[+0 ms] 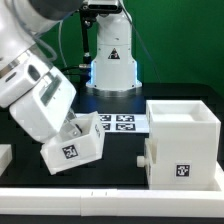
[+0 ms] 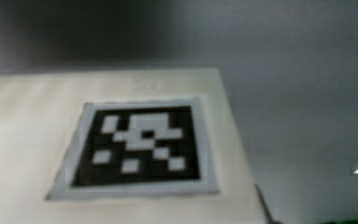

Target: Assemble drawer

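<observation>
White plastic and a black-and-white tag fill the wrist view. The gripper, its fingers hidden behind the part, looks clamped on the small tray, which hangs tilted at the exterior view's left. The casing stands upright well apart at the exterior view's right, with the marker board lying farther back between them. To do this step well, I judge the tray should be levelled and squared to the casing's opening before it closes in, since a skewed tray would likely catch on the rim.
</observation>
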`<state>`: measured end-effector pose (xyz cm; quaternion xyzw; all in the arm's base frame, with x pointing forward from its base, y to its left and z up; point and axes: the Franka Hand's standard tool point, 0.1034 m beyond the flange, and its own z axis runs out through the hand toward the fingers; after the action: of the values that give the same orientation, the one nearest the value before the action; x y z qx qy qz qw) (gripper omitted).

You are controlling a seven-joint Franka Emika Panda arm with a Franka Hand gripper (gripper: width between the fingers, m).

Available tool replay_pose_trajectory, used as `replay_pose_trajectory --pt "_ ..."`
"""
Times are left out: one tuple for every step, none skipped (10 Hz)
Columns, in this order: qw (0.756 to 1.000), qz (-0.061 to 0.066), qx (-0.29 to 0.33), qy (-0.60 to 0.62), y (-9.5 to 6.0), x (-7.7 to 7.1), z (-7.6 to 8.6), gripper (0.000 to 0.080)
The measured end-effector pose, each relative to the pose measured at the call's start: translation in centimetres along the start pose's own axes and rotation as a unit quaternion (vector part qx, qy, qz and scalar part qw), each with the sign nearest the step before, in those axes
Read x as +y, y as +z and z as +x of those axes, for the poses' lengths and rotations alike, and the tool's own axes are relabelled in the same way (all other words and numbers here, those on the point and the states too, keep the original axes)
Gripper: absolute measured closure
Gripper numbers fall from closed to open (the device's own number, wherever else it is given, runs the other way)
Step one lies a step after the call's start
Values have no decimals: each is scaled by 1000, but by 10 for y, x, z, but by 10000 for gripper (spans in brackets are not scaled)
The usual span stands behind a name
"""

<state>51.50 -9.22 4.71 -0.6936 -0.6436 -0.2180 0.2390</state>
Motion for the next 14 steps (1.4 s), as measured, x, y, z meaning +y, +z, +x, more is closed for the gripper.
replay_pose_trajectory --pt "1000 1 -1 1 1 0 0 762" --pt "1000 1 -2 1 1 0 0 762" --pt "1000 0 -3 1 1 1 1 762" --pt "1000 0 -3 1 2 1 1 762" --pt "1000 0 -3 1 2 1 2 762" --pt "999 -9 -30 10 1 6 2 762" --pt "998 -13 -66 4 3 8 9 762" --pt "997 -11 -75 -5 7 7 15 762" --pt "995 -16 -95 -4 8 9 17 762" --pt "994 -18 -110 -7 10 9 22 762" --pt "990 -21 -136 2 14 9 30 762" --pt "988 -22 -154 6 16 10 37 762" --pt "984 -24 -177 6 20 12 46 762" --pt "981 -21 -194 4 23 11 53 762"
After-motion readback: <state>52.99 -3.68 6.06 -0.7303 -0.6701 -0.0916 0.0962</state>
